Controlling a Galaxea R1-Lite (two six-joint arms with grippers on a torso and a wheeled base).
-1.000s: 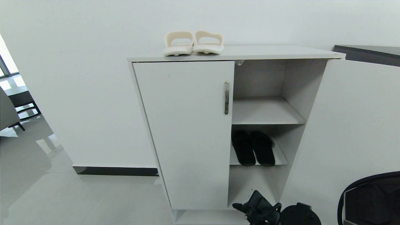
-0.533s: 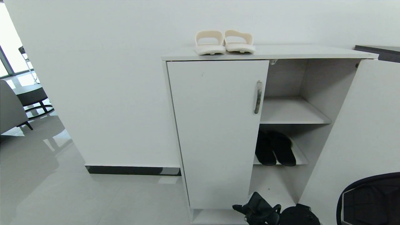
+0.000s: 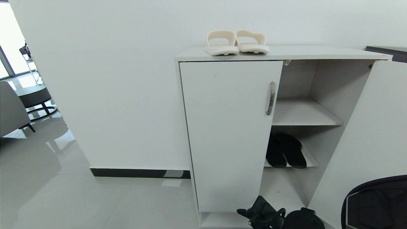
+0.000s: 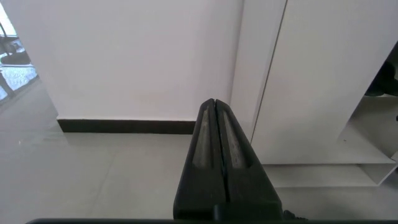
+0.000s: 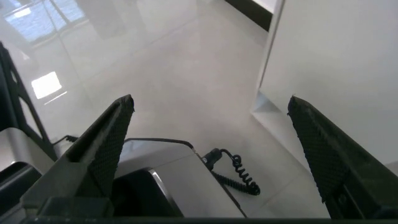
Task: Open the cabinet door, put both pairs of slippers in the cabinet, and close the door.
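A cream pair of slippers (image 3: 237,43) stands on top of the white cabinet (image 3: 318,52), above its closed left door (image 3: 229,133) with a metal handle (image 3: 270,98). The right door (image 3: 372,133) is swung open. Inside, a black pair of slippers (image 3: 285,150) lies on the middle shelf, and the upper shelf (image 3: 302,114) is bare. My left gripper (image 4: 214,106) is shut with nothing in it, low in front of the closed door and near the floor. My right gripper (image 5: 211,102) is open over the floor, beside the open door's bottom corner (image 5: 264,106).
Glossy grey tiles (image 3: 79,197) cover the floor left of the cabinet, below a white wall with a dark baseboard (image 3: 140,173). A chair and a small table (image 3: 31,95) stand far off at the left. A dark countertop (image 3: 386,51) borders the cabinet on the right.
The whole head picture has shifted, so the camera has moved; the cabinet now sits farther right in it. Slippers and doors keep their places.
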